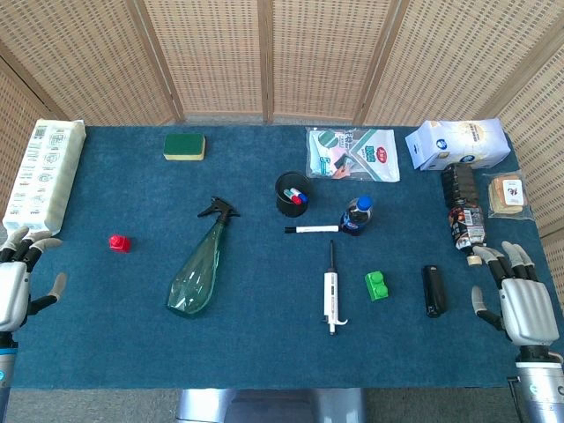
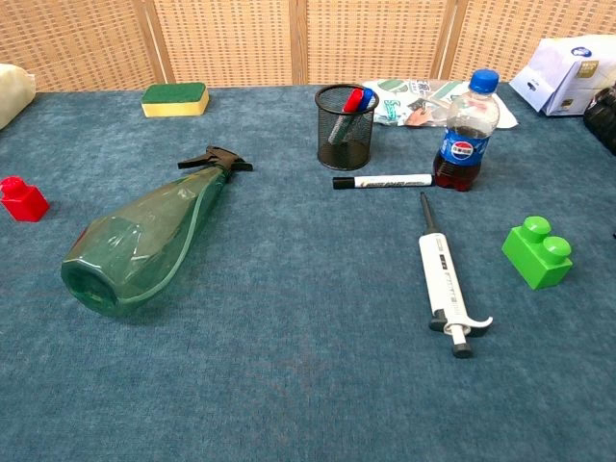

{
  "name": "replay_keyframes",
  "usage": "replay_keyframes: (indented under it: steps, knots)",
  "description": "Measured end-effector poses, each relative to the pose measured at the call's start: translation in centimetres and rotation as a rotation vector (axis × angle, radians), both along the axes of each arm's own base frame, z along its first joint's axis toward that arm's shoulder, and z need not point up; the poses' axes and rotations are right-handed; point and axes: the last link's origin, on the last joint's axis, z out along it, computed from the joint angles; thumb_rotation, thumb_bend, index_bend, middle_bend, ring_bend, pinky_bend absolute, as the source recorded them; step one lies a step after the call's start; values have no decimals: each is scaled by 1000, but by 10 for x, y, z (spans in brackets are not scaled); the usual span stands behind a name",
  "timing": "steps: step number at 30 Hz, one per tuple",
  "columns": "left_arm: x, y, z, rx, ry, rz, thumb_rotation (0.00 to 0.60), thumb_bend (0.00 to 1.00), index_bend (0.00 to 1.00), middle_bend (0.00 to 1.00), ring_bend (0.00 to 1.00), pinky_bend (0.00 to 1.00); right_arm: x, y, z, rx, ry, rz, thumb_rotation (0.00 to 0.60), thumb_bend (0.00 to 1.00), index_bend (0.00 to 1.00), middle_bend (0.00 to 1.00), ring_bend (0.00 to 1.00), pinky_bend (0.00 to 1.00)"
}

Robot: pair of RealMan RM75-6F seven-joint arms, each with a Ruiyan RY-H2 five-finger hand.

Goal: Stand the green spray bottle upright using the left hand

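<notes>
The green spray bottle [image 1: 201, 264] lies on its side on the blue table, black trigger head pointing away from me and its base toward the front edge. The chest view shows the spray bottle [image 2: 144, 239] at centre-left, translucent and empty-looking. My left hand [image 1: 18, 284] hovers above the table's left edge, fingers spread, holding nothing, well to the left of the bottle. At the right edge my right hand [image 1: 520, 295] is open too, fingers extended. Neither hand appears in the chest view.
A red block [image 1: 119, 242] lies between the left hand and the bottle. A green sponge [image 1: 184, 146] sits at the back. Right of the bottle are a mesh pen cup [image 1: 293, 194], marker [image 1: 311, 229], cola bottle [image 1: 357, 215], pipette [image 1: 331, 291] and green block [image 1: 377, 285].
</notes>
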Motion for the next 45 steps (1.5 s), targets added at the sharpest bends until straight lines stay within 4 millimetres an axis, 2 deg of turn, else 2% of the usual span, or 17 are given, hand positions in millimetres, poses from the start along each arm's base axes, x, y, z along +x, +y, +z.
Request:
replay_keyframes:
  steps: [12,16,21,29,34,38,45]
  knots:
    - [9,5,-8,-93,-45,-34,600,426,303,257,156,226,-1,5,3,-10,-17,3,600,557,178,229,54,101]
    - [19,10,-12,-190,-86,-75,600,427,304,260,159,229,0,11,6,-23,-27,2,600,558,177,229,54,101]
    - [41,19,-24,-392,-109,-174,600,426,306,264,166,232,0,17,8,-32,-31,-2,600,556,177,229,54,101]
    - [96,31,-60,-756,-103,-378,600,426,310,269,169,243,-4,22,12,-49,-35,-14,600,557,177,229,53,101]
    - [121,34,-86,-906,-93,-452,600,426,311,270,171,247,-8,23,13,-53,-35,-25,600,558,177,229,54,102]
    - [133,34,-107,-994,-84,-481,600,426,311,271,172,252,-11,25,15,-59,-36,-37,600,559,177,229,54,101]
    - [139,33,-136,-1139,-103,-440,600,426,309,273,174,263,-14,29,19,-69,-36,-49,600,558,177,229,54,102]
